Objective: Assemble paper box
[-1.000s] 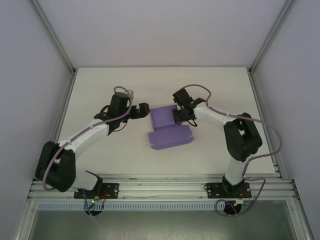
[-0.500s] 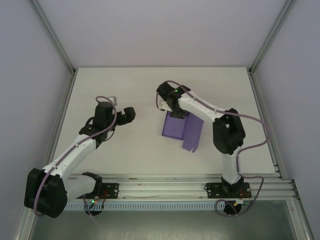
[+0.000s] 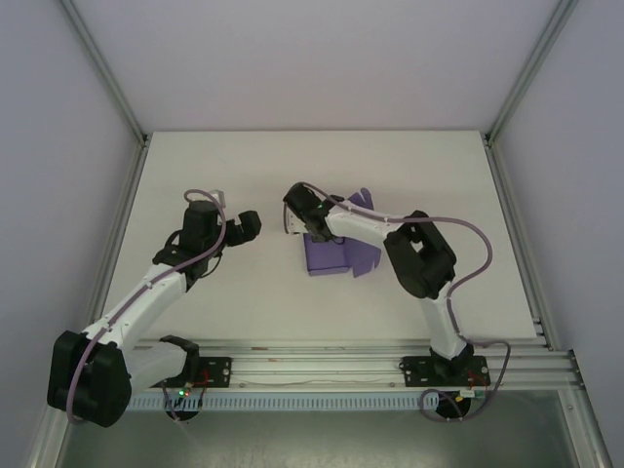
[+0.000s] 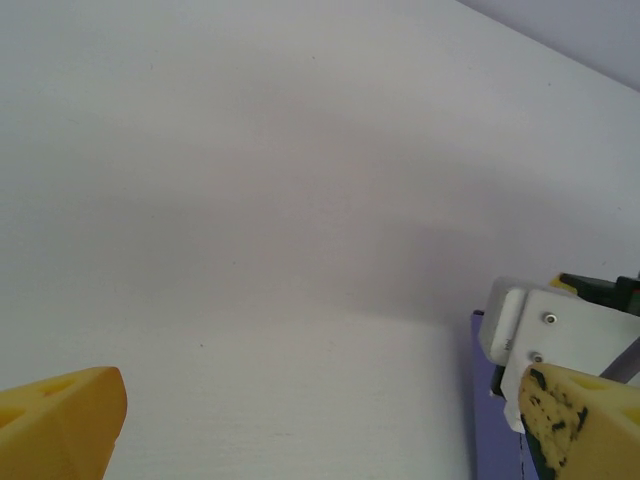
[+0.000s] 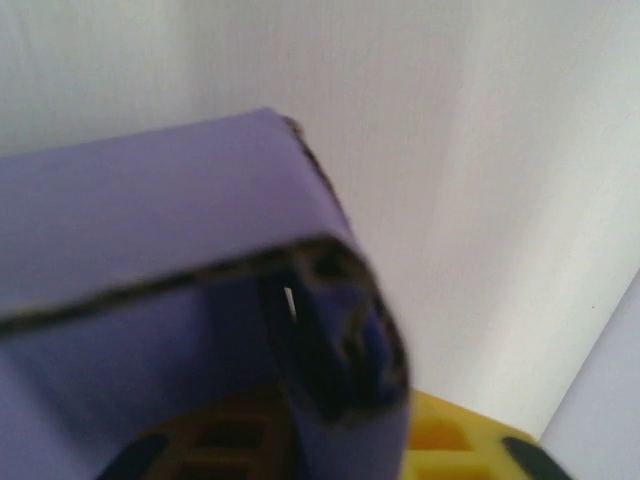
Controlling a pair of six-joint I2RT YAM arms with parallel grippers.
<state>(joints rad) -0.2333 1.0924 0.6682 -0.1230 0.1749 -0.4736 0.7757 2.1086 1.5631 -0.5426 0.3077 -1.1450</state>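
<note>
The purple paper box (image 3: 328,255) lies partly folded on the white table (image 3: 214,175), with flaps standing up at its far right (image 3: 363,203). My right gripper (image 3: 296,222) is at the box's far-left corner. In the right wrist view a folded wall of the paper box (image 5: 150,210) stands between the two yellow fingers (image 5: 480,445) of my right gripper (image 5: 340,445); blur hides whether they press it. My left gripper (image 3: 250,224) hovers open to the left of the box, apart from it. Its yellow fingertips (image 4: 60,425) stand wide over bare table, my left gripper (image 4: 320,430) holding nothing.
The white housing of the right wrist (image 4: 545,325) and a strip of purple card (image 4: 495,430) sit just right of the left gripper. Aluminium frame rails (image 3: 127,195) border the table on both sides. The arm bases stand on the near rail (image 3: 312,361).
The right arm has swung left, dragging and turning the paper box with it. The left arm pulled back from the box a second ago and has since stayed still, open.
</note>
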